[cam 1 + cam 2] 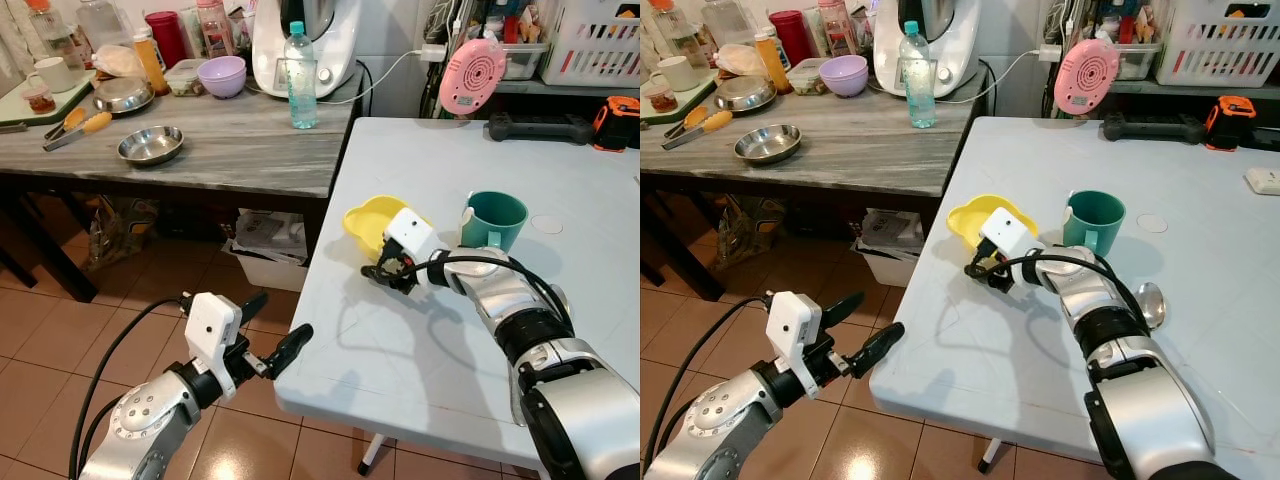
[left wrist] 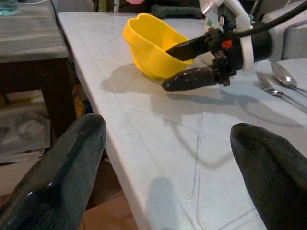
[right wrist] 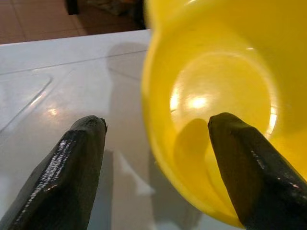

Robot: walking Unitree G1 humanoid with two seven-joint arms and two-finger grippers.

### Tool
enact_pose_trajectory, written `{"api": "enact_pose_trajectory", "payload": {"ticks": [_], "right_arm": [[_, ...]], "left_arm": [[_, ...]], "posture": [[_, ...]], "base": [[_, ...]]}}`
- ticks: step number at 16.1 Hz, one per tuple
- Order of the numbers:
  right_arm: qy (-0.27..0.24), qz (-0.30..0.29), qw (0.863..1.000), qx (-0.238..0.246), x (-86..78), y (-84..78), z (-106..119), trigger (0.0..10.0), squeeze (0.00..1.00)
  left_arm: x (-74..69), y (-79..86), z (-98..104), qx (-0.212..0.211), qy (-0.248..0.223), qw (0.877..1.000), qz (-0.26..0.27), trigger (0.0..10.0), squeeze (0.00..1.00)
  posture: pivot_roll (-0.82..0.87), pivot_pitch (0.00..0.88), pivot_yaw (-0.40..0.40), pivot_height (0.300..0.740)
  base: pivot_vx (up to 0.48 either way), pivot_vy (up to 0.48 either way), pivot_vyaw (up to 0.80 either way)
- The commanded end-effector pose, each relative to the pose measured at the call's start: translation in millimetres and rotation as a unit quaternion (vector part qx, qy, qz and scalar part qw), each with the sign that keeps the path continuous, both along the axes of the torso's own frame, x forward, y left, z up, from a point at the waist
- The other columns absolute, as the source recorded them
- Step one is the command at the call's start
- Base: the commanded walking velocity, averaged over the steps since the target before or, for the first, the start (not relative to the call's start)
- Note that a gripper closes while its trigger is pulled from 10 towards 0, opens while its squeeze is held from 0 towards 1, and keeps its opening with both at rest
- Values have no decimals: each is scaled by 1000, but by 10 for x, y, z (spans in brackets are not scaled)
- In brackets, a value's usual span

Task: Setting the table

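Observation:
A yellow bowl (image 1: 368, 222) stands tilted near the left edge of the white table (image 1: 430, 340). My right gripper (image 1: 380, 268) is open, straddling the bowl's near rim. In the right wrist view one finger (image 3: 240, 163) is inside the bowl (image 3: 216, 86) and the other finger (image 3: 72, 167) is outside over the tabletop. A green mug (image 1: 495, 218) stands just right of the bowl. A spoon (image 1: 1150, 300) and a fork (image 2: 274, 89) lie on the table by my right forearm. My left gripper (image 1: 275, 322) hangs open off the table's near-left corner.
A grey wooden counter (image 1: 230, 150) at the left carries a steel dish (image 1: 150, 145), a water bottle (image 1: 302, 75) and a purple bowl (image 1: 222, 75). A pink round gadget (image 1: 472, 75) and an orange tool (image 1: 615, 120) lie at the table's far side. Tiled floor (image 1: 60, 340) lies below.

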State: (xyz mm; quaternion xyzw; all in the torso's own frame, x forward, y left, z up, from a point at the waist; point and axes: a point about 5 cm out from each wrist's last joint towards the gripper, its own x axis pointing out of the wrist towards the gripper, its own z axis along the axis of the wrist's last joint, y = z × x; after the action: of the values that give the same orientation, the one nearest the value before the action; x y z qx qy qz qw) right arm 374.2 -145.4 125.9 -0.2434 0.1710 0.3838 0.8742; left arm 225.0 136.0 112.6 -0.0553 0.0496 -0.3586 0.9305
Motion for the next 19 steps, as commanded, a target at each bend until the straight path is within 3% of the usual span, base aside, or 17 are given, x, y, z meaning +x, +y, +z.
{"api": "enact_pose_trajectory", "payload": {"ticks": [1, 10, 19], "right_arm": [[-8, 13, 1000, -9, 29, 27, 63, 0, 0], [-30, 17, 998, -43, 46, -38, 69, 0, 0], [-38, 49, 997, -45, 4, -16, 60, 0, 0]], "left_arm": [[14, -26, 51, 0, -7, 1000, -13, 10000, 0], [37, -47, 26, 4, -1, 1000, -20, 10000, 0], [129, -107, 23, 23, -18, 998, -53, 10000, 0]], "posture": [[50, 0, 60, 740], [39, 0, 58, 740], [14, 0, 57, 740]], "base": [[0, 0, 0], [0, 0, 0], [0, 0, 0]]}}
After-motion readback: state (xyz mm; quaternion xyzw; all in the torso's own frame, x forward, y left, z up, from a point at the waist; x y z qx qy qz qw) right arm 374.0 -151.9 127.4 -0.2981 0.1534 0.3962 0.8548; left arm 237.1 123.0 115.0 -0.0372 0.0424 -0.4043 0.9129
